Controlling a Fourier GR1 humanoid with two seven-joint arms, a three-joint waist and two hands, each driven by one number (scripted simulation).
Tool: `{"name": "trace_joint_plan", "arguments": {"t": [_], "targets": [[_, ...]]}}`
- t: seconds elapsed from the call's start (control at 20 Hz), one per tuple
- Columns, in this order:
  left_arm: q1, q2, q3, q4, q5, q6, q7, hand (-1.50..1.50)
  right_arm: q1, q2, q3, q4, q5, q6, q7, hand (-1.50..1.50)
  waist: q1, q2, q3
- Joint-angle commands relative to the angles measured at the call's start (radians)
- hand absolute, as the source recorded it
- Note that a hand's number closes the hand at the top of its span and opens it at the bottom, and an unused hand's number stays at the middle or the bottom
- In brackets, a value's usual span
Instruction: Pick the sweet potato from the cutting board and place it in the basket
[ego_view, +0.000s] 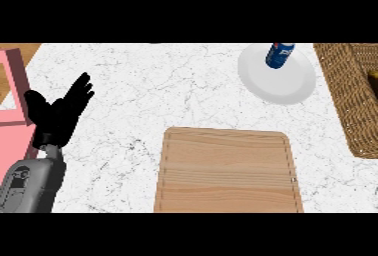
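Nearest, the bare cutting board shows no sweet potato, well right of the resting left hand and its straight, spread fingers, so the firm, fairly heavy tuber, best grasped mid-body, perhaps already lies unseen in the basket beyond.

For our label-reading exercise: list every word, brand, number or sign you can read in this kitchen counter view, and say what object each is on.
Nothing can be read with certainty.
Blue can on the white plate: a white and red mark near its top, too blurred to read.
Cutting board, wicker basket, pink object at the left edge, marble counter: no text visible.
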Motion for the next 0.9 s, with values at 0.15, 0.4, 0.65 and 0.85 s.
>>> {"name": "trace_joint_plan", "arguments": {"t": [0.15, 0.4, 0.65, 0.85], "targets": [[0.019, 0.022, 0.008, -0.029, 0.015, -0.025, 0.018, 0.00, 0.029, -0.007, -0.060, 0.059, 0.003, -0.187, 0.114, -1.50, 0.004, -0.006, 0.002], [0.009, 0.009, 0.016, 0.015, 0.003, -0.005, -0.004, 0.00, -0.013, -0.023, -0.082, -0.016, 0.013, -0.275, 0.105, -1.50, -0.016, -0.008, -0.001], [0.043, 0.030, 0.025, -0.015, 0.016, -0.027, 0.001, 0.00, 0.021, 0.018, -0.139, -0.183, 0.030, -0.418, 0.137, -1.50, -0.025, -0.023, -0.001], [0.050, 0.038, 0.039, -0.038, 0.026, -0.018, 0.043, 0.00, 0.039, 0.132, -0.171, -0.332, 0.034, -0.451, 0.115, -1.50, -0.060, -0.043, -0.002]]}}
